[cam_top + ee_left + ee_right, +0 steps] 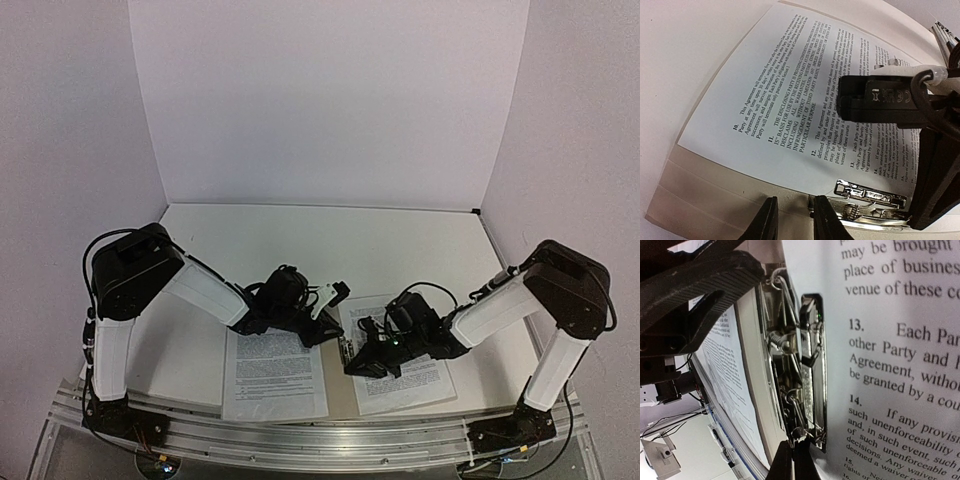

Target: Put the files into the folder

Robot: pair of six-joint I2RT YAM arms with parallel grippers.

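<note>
The tan folder [335, 388] lies open at the table's near edge. One printed file [275, 375] lies on its left half and another file [405, 370] on its right half. A metal fastener [870, 197] sits at the inner edge of the right file [790, 85]. My left gripper [796, 220] hovers open over the folder's bare card [700, 185], one finger touching the fastener's end. My right gripper [792, 460] is shut, its tips against the wire end of the fastener [810, 365]. Whether it pinches the wire is unclear.
Both arms meet over the folder's spine, the left gripper [335, 300] just behind the right gripper [355, 362]. The right arm's black gripper body [880, 97] hangs over the sheet. A metal rail [300, 440] runs along the near edge. White walls enclose the table.
</note>
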